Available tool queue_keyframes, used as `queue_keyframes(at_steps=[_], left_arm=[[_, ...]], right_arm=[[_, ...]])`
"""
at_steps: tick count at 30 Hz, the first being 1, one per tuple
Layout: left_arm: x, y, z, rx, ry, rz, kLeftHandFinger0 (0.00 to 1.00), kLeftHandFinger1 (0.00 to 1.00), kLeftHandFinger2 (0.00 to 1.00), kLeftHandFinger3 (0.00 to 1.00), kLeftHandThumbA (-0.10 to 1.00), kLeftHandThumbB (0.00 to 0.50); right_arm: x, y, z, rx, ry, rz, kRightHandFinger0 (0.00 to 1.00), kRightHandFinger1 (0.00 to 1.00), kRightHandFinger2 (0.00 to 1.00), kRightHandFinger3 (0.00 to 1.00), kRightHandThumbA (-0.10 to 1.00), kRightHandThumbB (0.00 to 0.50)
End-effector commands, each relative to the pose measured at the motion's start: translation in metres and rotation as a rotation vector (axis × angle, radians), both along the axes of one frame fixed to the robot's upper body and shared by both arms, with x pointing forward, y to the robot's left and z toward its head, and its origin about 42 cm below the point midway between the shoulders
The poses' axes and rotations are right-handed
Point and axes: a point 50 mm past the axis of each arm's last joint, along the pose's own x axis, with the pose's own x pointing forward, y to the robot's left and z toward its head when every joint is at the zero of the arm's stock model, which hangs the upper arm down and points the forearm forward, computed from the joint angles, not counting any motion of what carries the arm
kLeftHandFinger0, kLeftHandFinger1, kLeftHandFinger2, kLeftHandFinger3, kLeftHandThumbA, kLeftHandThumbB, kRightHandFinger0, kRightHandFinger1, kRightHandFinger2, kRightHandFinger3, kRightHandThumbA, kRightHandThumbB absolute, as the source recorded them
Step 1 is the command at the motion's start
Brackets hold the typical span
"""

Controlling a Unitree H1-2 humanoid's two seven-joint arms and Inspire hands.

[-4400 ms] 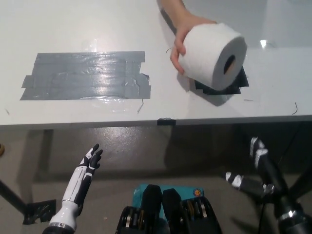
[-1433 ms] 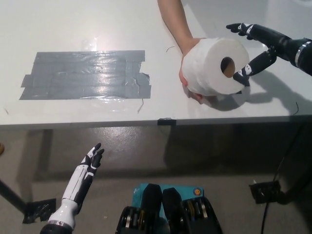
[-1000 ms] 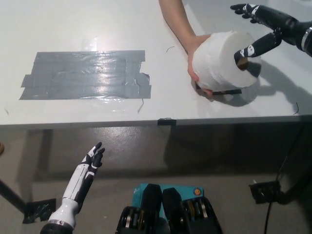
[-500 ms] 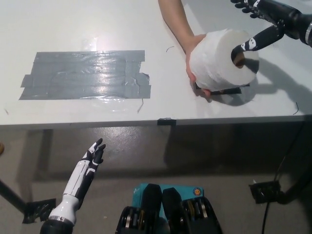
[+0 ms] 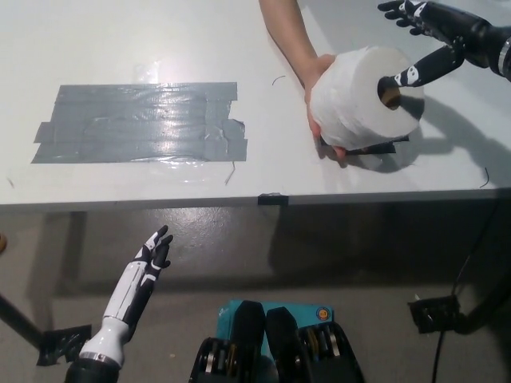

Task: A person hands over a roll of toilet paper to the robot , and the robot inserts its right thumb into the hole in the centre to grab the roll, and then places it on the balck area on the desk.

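Observation:
A person's hand point(image 5: 318, 76) holds a white toilet paper roll point(image 5: 359, 100) above the right part of the white desk point(image 5: 144, 48), its brown core hole point(image 5: 390, 92) facing right. My black right hand point(image 5: 437, 36) is open at the upper right, its thumb reaching into the hole while the other fingers spread above and behind the roll. A small black patch point(image 5: 375, 148) on the desk shows just under the roll, mostly hidden by it. My white left hand point(image 5: 142, 275) rests open below the desk edge at the lower left.
A wide patch of grey tape strips point(image 5: 140, 122) lies on the left half of the desk. The desk's front edge point(image 5: 271, 199) runs across the middle of the view. A dark cable point(image 5: 463, 271) hangs at the lower right.
My right hand came up from below the desk to the roll and its thumb entered the core hole. In the last half second it barely moved. The person still holds the roll.

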Motion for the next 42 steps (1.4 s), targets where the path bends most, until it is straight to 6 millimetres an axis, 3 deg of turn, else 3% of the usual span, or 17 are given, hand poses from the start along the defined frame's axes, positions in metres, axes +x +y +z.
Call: queue_keyframes(at_steps=[1,11,17,28,33,42], left_arm=[[0.006,0.002,0.014,0.021,-0.052,-0.02,0.95,1.0,1.0,1.0,1.0,0.005],[0.007,0.002,0.013,0.022,-0.051,-0.02,0.92,1.0,1.0,1.0,1.0,0.0],[0.008,0.002,0.015,0.025,-0.058,-0.018,0.92,1.0,1.0,1.0,1.0,0.0],[0.008,0.001,0.016,0.031,-0.062,-0.024,0.92,1.0,1.0,1.0,1.0,0.0],[0.009,0.001,0.017,0.03,-0.061,-0.026,0.92,1.0,1.0,1.0,1.0,0.002],[0.011,-0.001,0.02,0.038,-0.076,-0.032,0.91,0.98,1.0,1.0,1.0,0.01]], right_arm=[[0.001,0.0,0.031,-0.02,-0.06,0.015,1.0,1.0,1.0,1.0,0.82,0.47],[0.004,-0.004,0.027,-0.032,-0.039,0.005,1.0,1.0,1.0,1.0,0.81,0.467],[0.007,-0.008,0.023,-0.061,-0.031,-0.015,1.0,1.0,1.0,1.0,0.81,0.495],[0.011,0.002,0.01,-0.091,-0.068,-0.004,1.0,1.0,1.0,1.0,0.83,0.412],[0.012,0.006,0.008,-0.097,-0.075,-0.002,1.0,1.0,1.0,1.0,0.86,0.411],[0.023,0.015,0.011,-0.091,-0.055,-0.014,1.0,1.0,1.0,1.0,0.9,0.49]])
